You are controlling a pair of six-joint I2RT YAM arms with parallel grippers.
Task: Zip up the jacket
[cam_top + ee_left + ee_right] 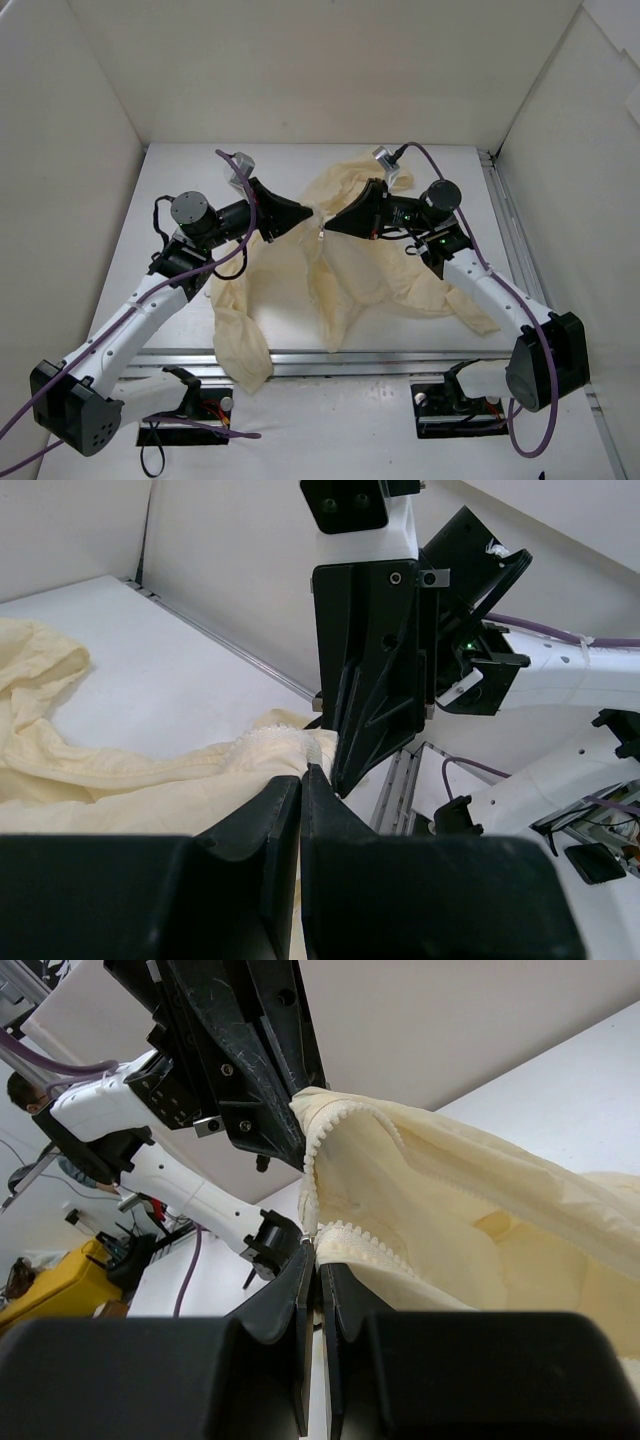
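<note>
Left hand (306, 213) and right hand (330, 226) each clamp a front edge of the jacket (372, 272), its zipper teeth apart, so zipping seems barely begun.

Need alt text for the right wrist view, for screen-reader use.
The right claw, shut at bottom centre, pinches a toothed zipper edge of the cream jacket, while the left claw grips the zipper edge just above it. The wrinkled fabric drapes away to the right over a white table.

No legible text, labels or numbers.
</note>
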